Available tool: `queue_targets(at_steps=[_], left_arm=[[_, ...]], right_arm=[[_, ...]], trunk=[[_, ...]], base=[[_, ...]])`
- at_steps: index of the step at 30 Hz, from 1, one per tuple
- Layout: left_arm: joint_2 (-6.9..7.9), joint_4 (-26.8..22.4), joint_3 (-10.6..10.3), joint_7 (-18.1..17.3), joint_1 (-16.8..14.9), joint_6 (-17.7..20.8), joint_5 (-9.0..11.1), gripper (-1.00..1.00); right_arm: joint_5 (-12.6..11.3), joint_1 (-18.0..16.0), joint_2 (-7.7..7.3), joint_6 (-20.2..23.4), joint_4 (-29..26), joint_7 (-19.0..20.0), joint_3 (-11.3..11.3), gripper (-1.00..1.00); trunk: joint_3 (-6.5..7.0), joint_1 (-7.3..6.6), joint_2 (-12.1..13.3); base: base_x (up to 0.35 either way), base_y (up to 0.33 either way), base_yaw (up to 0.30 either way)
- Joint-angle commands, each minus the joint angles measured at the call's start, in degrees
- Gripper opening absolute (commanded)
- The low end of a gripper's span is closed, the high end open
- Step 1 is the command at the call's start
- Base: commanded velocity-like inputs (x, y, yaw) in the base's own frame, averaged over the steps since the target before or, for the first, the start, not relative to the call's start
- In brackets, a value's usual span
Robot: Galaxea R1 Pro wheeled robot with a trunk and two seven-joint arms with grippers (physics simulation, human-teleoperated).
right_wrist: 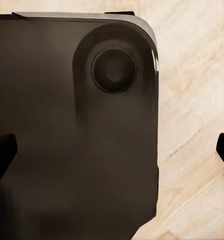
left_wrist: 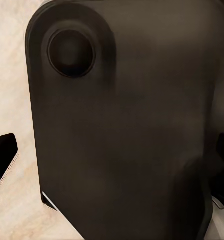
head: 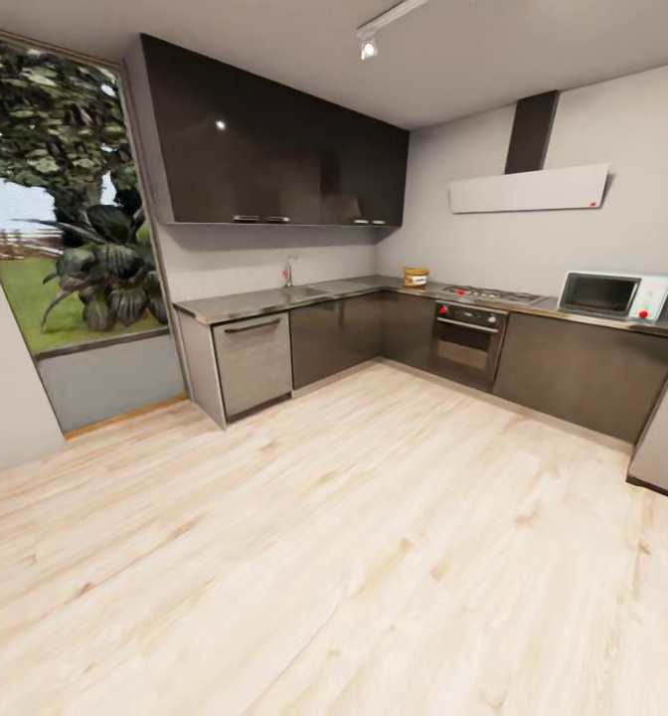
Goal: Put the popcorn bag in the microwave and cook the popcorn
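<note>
1. Head view: one small tan popcorn bag sits on the glossy grey countertop, well apart from one mint-blue microwave; bare pale wood floor between.
2. Left wrist view: left gripper fingers spread over the robot's dark base.
3. Right wrist view: right gripper likewise spread.

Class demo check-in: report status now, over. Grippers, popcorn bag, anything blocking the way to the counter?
Both grippers empty, fingertips spread over the robot's dark base. Popcorn bag on far countertop, left of hob; microwave at right, door shut. Bare wood floor between.
</note>
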Motion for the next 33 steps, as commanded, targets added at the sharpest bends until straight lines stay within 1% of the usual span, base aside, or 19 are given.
queue_targets(at_steps=[1,33], left_arm=[[-0.01,-0.1,0.0,0.1,0.0,0.1,0.1,1.00],[-0.01,-0.1,0.1,0.0,0.0,0.1,0.1,1.00]], right_arm=[[-0.1,0.0,0.01,-0.2,0.0,0.0,-0.1,1.00],[0.0,0.0,-0.01,-0.2,0.0,0.1,-0.1,1.00]], trunk=[[-0.05,0.03,0.0],[-0.05,0.03,0.0]], base=[[0.324,0.000,0.000],[0.322,0.000,0.000]])
